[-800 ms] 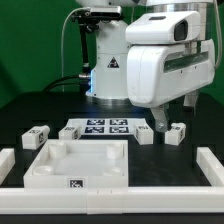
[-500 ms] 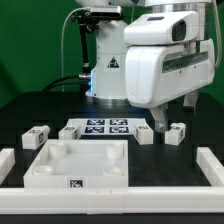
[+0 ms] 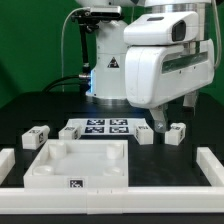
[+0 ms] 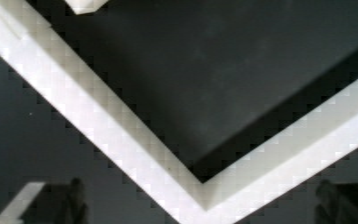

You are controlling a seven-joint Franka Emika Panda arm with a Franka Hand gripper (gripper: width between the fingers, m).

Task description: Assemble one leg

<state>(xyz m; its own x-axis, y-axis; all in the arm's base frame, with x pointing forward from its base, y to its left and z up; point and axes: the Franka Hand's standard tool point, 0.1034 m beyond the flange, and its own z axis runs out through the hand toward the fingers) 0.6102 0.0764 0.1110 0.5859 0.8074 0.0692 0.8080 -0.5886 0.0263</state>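
Four legs, small white blocks with marker tags, lie on the black table in the exterior view: two on the left [image 3: 37,137] and two on the right [image 3: 145,133] [image 3: 176,132]. My gripper [image 3: 176,112] hangs in the air, open and empty, and in this view it shows just above the two right legs. In the wrist view the gripper [image 4: 194,205] is open, with its dark fingers [image 4: 43,200] wide apart. Between them, far below, lies a corner of the white rails [image 4: 202,185]. No leg shows clearly in the wrist view.
The large white recessed panel [image 3: 80,165] lies at the front left. The marker board [image 3: 97,128] lies behind it. Long white rails [image 3: 110,205] border the front and both sides. The robot base stands at the back.
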